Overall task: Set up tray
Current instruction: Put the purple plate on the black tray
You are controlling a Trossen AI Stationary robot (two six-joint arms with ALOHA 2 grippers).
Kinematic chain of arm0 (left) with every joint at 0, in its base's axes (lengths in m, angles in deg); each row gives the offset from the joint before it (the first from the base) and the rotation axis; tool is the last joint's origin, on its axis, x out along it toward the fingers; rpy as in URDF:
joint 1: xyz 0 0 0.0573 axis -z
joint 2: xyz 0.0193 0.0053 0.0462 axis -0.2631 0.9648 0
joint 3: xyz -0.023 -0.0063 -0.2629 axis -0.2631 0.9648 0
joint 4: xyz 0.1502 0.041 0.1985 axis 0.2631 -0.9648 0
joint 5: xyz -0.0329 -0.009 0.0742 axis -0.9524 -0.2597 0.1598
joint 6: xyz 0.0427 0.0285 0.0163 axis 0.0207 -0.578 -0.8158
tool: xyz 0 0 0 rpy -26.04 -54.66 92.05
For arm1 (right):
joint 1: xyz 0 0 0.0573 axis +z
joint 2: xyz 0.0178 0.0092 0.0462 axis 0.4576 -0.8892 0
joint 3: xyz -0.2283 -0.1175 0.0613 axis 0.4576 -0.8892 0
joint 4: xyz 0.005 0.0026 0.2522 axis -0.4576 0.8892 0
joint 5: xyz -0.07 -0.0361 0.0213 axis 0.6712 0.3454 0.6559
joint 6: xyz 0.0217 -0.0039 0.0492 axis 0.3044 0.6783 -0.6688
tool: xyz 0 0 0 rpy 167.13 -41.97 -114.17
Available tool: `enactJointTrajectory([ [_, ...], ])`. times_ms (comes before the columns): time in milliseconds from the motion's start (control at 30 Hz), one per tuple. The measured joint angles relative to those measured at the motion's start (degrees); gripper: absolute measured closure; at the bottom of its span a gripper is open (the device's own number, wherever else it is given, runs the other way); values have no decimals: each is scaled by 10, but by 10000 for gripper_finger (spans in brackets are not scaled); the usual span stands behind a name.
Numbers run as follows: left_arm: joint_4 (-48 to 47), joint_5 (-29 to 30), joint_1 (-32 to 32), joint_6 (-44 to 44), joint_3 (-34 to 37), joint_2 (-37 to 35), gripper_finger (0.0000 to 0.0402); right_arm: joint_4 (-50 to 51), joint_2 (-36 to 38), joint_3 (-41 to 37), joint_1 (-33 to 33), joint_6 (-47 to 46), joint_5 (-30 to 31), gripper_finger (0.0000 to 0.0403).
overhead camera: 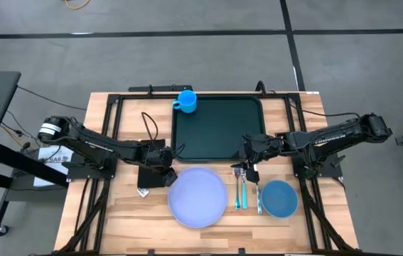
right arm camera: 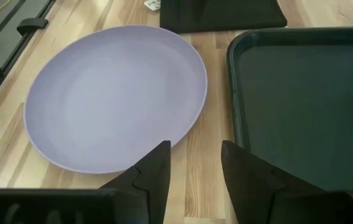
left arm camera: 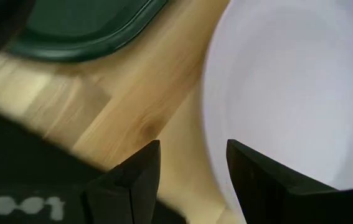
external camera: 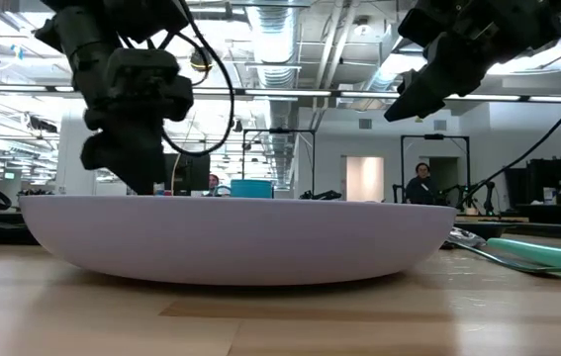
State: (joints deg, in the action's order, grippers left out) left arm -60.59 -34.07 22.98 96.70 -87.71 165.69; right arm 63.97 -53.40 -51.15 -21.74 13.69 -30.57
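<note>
The dark green tray [overhead camera: 219, 131] lies at the table's far middle, with a blue cup [overhead camera: 185, 101] at its far left corner. A lavender plate [overhead camera: 197, 197] rests flat on the wood nearer the front. My left gripper [left arm camera: 192, 165] is open and low at the plate's left rim [left arm camera: 208, 143], one finger over the plate and one over the bare wood. My right gripper [right arm camera: 195, 165] is open and hangs in the air [external camera: 404, 107] above the gap between the plate [right arm camera: 117, 96] and the tray [right arm camera: 307, 93], holding nothing. My left gripper stands astride the plate's left rim [left arm camera: 210, 155], slanting down from the table's left side. Whether either finger touches the rim, I cannot tell.
A flat black rectangle [overhead camera: 150, 174] lies under the left arm, left of the plate. Teal-handled cutlery [overhead camera: 240, 190] and a blue bowl [overhead camera: 279, 198] lie right of the plate. Black frame rails [overhead camera: 109, 121] run along both table sides.
</note>
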Motion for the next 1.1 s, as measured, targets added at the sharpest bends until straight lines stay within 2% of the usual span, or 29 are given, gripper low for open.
enactJointTrajectory([
  [767, 9, -31, 0, -21, -5, 36, 230, -3, 0, 0, 0, -1, 0, 269],
  [1100, 6, -39, -3, -74, -5, 35, 230, -3, 0, 0, 0, 0, 0, 269],
])
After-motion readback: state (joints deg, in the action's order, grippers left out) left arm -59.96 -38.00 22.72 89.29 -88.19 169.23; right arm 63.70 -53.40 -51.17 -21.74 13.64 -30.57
